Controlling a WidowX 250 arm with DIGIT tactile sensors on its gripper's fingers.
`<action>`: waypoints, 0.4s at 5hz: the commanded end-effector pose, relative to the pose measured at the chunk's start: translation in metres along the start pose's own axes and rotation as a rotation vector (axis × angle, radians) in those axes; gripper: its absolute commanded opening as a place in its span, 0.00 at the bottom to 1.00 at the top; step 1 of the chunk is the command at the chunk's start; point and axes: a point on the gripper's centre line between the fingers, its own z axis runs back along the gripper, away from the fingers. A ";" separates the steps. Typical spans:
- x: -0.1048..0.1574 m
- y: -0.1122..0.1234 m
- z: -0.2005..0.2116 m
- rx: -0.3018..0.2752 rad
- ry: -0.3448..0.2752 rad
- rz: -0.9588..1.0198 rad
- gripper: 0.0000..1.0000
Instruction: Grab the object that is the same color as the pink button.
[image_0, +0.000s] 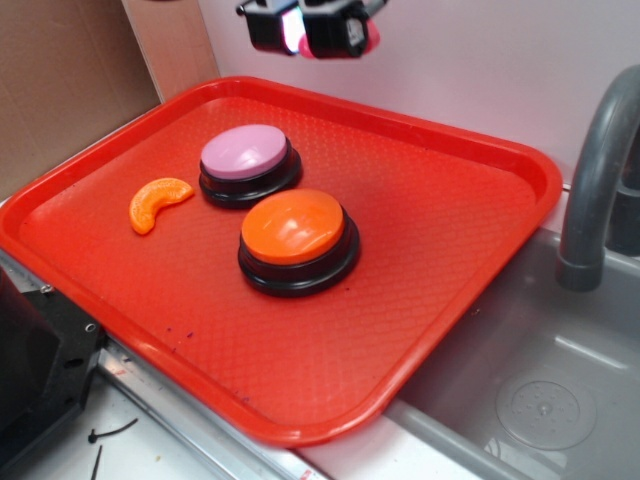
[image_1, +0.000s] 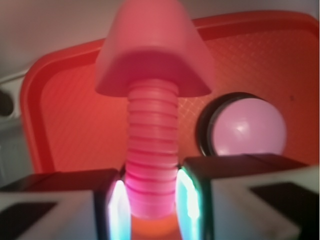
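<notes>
While the exterior view hides most of it, the wrist view shows the fingers (image_1: 188, 200) pinching the pink bolt's (image_1: 152, 150) shaft above the red tray (image_0: 480, 230) holding the pink button (image_0: 245, 153).

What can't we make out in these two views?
- Exterior: the end effector is cut off by the top edge; the pink bolt shows only as a sliver.
- Wrist: the pink button is partly covered, blurred.
</notes>
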 end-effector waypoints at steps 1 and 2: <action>-0.006 0.021 0.077 -0.036 -0.116 -0.087 0.00; -0.011 0.028 0.086 -0.051 -0.162 -0.040 0.00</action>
